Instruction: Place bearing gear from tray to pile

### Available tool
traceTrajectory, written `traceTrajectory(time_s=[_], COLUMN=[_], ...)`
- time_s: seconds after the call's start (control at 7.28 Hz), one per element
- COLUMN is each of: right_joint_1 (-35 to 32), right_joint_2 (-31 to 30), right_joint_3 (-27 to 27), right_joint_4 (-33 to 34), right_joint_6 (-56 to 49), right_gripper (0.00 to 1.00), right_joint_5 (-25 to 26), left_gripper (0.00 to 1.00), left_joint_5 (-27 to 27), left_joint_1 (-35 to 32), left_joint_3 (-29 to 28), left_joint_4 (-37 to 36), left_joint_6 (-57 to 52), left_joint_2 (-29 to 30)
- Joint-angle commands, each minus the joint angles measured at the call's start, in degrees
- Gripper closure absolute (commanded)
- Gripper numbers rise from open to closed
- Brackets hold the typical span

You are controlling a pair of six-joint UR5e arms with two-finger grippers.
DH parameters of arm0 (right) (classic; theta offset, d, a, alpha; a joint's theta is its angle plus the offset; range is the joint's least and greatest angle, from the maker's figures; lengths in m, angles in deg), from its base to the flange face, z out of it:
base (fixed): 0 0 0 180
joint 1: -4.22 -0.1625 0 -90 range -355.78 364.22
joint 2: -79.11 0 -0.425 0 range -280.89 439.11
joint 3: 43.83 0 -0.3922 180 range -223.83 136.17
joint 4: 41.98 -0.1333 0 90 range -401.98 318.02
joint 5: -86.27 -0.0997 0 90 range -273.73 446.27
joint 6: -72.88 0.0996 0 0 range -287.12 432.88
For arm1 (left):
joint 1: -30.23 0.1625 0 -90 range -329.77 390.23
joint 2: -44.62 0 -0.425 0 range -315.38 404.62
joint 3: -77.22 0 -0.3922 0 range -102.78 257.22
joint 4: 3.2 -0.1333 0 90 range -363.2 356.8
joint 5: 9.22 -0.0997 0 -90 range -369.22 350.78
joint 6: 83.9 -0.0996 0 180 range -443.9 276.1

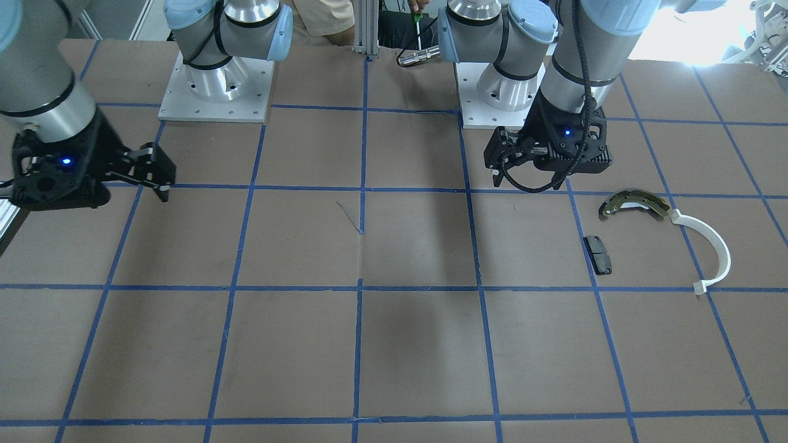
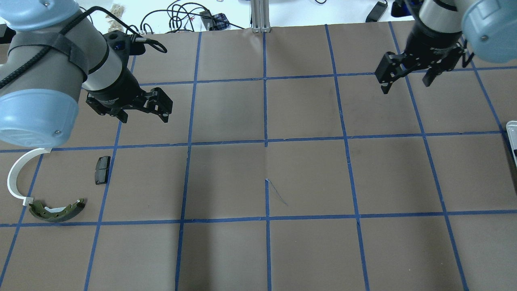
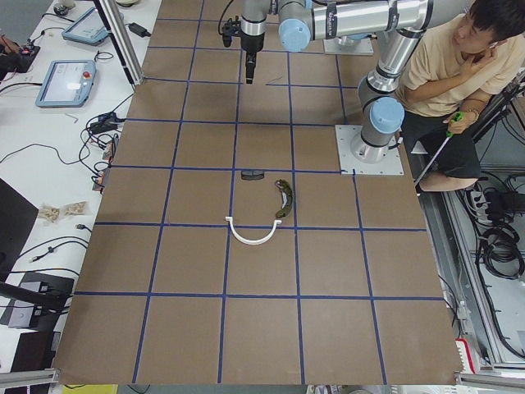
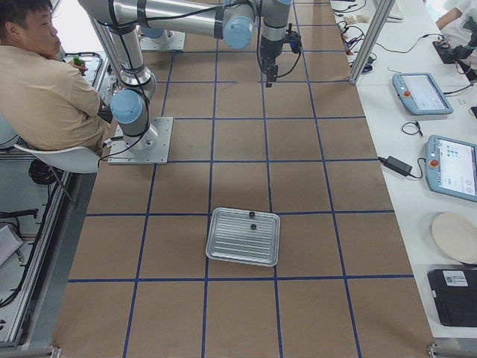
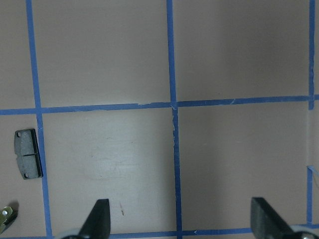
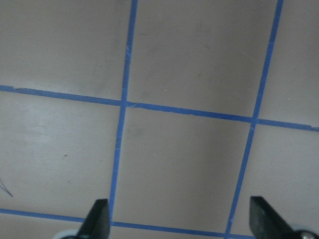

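Observation:
The whitish-grey ribbed tray [image 4: 223, 253] lies on the brown table; only its edge [image 2: 512, 137] shows in the overhead view. Two small dark parts [image 4: 252, 221] sit on it, too small to tell which is the bearing gear. The pile holds an olive brake shoe [image 2: 58, 210], a white half-ring [image 2: 16, 173] and a black pad [image 2: 102, 169]. My left gripper [image 2: 144, 118] is open and empty, above the table beyond the pad [image 5: 27, 160]. My right gripper [image 2: 405, 87] is open and empty, far from the tray.
The table is brown with a blue tape grid. The two arm bases [image 1: 215, 86] stand on white plates at the robot's edge. A seated person [image 4: 45, 97] is beside the bases. Tablets and cables [image 3: 66, 82] lie on the side bench.

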Motion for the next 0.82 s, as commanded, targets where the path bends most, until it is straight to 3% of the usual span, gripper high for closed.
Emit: traceTrajectory(time_s=[0.0, 0.27, 0.41, 0.55, 0.69], right_joint_1=[11.45, 22.25, 28.14, 31.94, 33.72], right_joint_2=[2.84, 7.32, 10.82, 15.12, 18.64], right_joint_3=[2.23, 4.17, 4.44, 4.71, 4.71], right_joint_4=[5.56, 16.64, 20.42, 26.37, 28.26], right_joint_6=[-17.95, -35.01, -39.61, -44.0, -46.48], right_gripper=[0.0, 0.0, 0.0, 0.0, 0.0], right_joint_5=[2.48, 4.53, 4.35, 4.35, 4.52], left_gripper=[0.0, 0.0, 0.0, 0.0, 0.0], left_joint_5=[-0.39, -0.3, -0.39, -0.65, -0.74], left_joint_1=[-0.06, 0.12, 0.12, 0.12, 0.12], left_joint_3=[0.57, 0.57, 0.57, 0.57, 0.57], left_joint_4=[0.54, 0.9, 0.9, 0.9, 0.99], left_joint_6=[-0.21, -0.47, -0.47, -0.47, -0.47], left_joint_2=[-1.09, -0.92, -0.91, -1.09, -0.91])
